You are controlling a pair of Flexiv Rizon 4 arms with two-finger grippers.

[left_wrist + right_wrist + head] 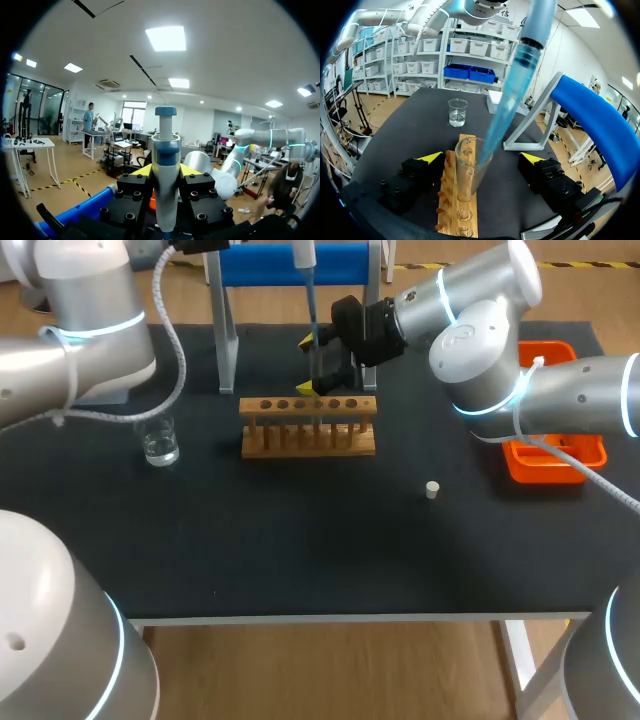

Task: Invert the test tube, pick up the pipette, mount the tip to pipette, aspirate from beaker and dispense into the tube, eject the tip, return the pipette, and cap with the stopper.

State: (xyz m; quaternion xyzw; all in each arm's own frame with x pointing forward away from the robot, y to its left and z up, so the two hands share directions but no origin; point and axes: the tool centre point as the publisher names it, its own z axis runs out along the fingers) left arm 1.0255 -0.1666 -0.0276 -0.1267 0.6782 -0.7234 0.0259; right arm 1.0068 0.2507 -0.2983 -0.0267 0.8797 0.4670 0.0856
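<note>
My left gripper (165,172) is shut on the white and blue pipette (165,165), held upright. In the head view the pipette (311,300) comes down from above the far side of the table, its blue tip (506,107) reaching into the mouth of the glass test tube (466,172). The tube stands upright in the wooden rack (308,427). My right gripper (482,159) is open, one yellow fingertip on each side of the tube and apart from it. In the head view that gripper (308,365) sits just behind the rack and the tube shows between its fingertips. A small white stopper (432,490) lies on the mat, right of the rack.
A glass beaker (160,441) with clear liquid stands left of the rack, also seen as the beaker (457,112) ahead of the right gripper. A blue and grey pipette stand (285,265) is at the back. An orange tray (553,458) sits at the right edge.
</note>
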